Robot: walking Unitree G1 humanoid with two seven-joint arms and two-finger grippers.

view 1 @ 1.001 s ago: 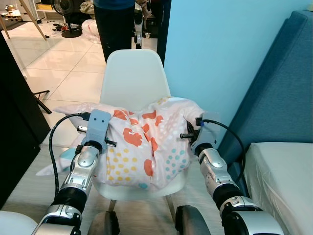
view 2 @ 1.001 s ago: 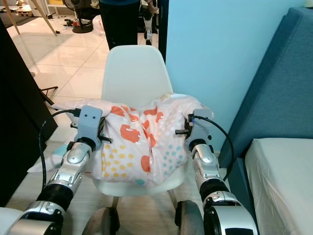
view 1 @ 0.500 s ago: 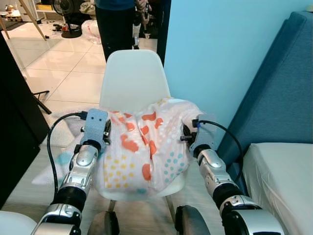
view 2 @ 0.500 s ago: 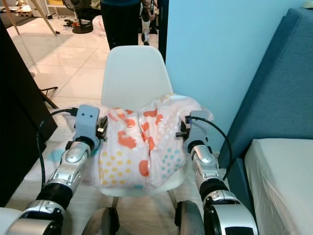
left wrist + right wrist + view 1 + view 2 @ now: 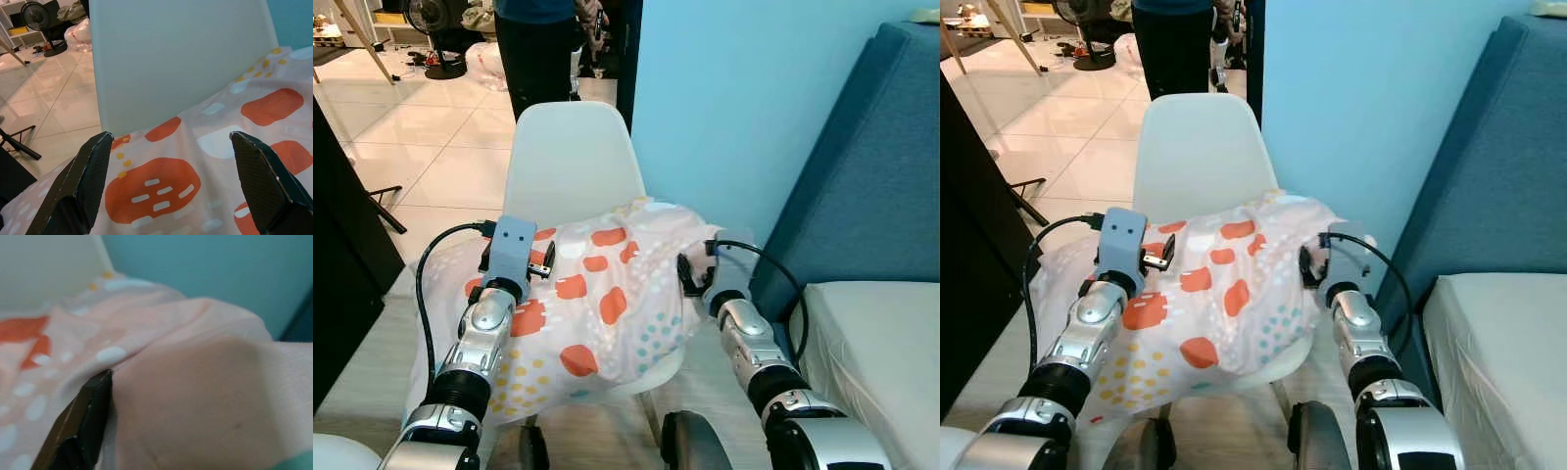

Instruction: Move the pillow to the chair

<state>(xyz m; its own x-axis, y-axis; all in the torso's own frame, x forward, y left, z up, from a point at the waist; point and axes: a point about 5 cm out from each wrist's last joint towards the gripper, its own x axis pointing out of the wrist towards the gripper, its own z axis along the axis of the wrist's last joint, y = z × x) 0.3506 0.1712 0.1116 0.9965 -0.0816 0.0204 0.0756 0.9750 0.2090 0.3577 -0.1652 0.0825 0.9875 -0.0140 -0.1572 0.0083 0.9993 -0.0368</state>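
Reaching forward from the bottom of the head views are two silver arms w/ black cables. The left gripper [image 5: 168,181] sits over the left part of the soft pale-pink pillow with orange blotches and small yellow and teal dots [image 5: 597,304]. In the left wrist view its two black fingers [image 5: 85,181] stand wide apart, w/ the printed fabric lying below and between them – they hold nothing. The right gripper [image 5: 690,274] is at the right edge of the pillow, pressed against the cloth. The right wrist view shows one black finger [image 5: 83,423] lying against a bulge of pink fabric, the other finger is hidden, so whether this gripper pinches the cloth or not I cannot tell.

The pillow lies across the seat of the white moulded plastic chair [image 5: 570,162]. Its left side hangs down over the seat edge, toward the floor, and its right side reaches the right rim of the seat. The chair back stands upright just behind the pillow.

To the right, near the chair, is a dark blue upholstered sofa [image 5: 871,186] w/ a white cushion [image 5: 876,343] on it. Behind the chair is a light blue wall [image 5: 744,88]. Further back – on the glossy pale tile floor [image 5: 431,137] – a person in dark trousers [image 5: 538,54] stands, and a black floor fan [image 5: 431,29] is beyond, at the far left.
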